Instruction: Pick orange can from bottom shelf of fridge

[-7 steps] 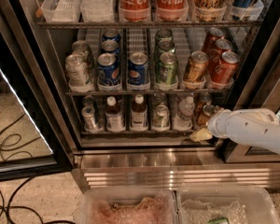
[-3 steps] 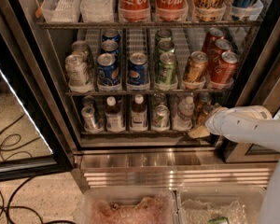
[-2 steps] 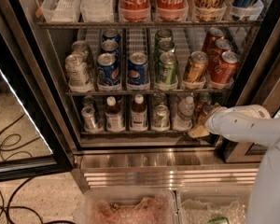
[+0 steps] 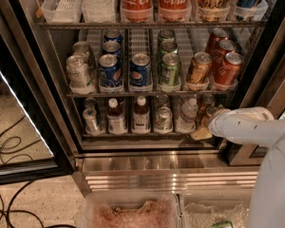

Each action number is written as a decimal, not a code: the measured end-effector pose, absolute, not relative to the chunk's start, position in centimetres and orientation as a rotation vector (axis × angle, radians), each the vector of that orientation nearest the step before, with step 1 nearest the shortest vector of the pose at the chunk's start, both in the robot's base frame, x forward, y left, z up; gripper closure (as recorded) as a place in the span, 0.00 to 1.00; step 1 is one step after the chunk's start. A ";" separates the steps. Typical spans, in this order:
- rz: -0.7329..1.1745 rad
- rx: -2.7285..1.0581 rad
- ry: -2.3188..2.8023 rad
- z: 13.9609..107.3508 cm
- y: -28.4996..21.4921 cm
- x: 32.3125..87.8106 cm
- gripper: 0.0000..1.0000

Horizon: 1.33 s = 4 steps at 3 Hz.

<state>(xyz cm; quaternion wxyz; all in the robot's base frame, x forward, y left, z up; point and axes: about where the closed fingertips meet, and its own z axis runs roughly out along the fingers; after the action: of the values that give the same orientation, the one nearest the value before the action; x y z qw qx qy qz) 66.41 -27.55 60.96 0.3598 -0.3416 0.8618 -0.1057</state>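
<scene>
Gripper (image 4: 205, 126) at the right end of the bottom shelf (image 4: 147, 135), level with its front rail and reaching in from the right on the white arm (image 4: 249, 126). Whether the claw is wide, narrow or already closed on anything cannot be told from this view. The orange can (image 4: 207, 112) stands in the rightmost lane of the same shelf, just behind the gripper's tan tip and partly hidden by it. A clear bottle (image 4: 187, 112) occupies the next lane to the left. Across the preceding moments the gripper has barely shifted along the shelf, whereas a broad white arm link (image 4: 278, 184) has swung into view well below and to the right of the shelf, in front of the fridge (image 4: 171, 163). Judged from this, the approach is complete and the robot is settling its posture around a fixed claw position. The can still sits on the shelf, so securing it and drawing it out over the front rail appear to remain.
</scene>
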 end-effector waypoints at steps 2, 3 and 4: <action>-0.185 -0.842 2.207 60.5 -26.2 65.4 0.00; -0.185 -0.842 2.207 60.5 -26.2 65.4 0.00; -0.165 -0.827 2.209 60.5 -26.0 65.6 0.00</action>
<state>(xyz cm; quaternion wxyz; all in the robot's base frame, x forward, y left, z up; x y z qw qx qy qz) 65.61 -26.01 60.45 0.3790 -0.3236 0.8646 -0.0646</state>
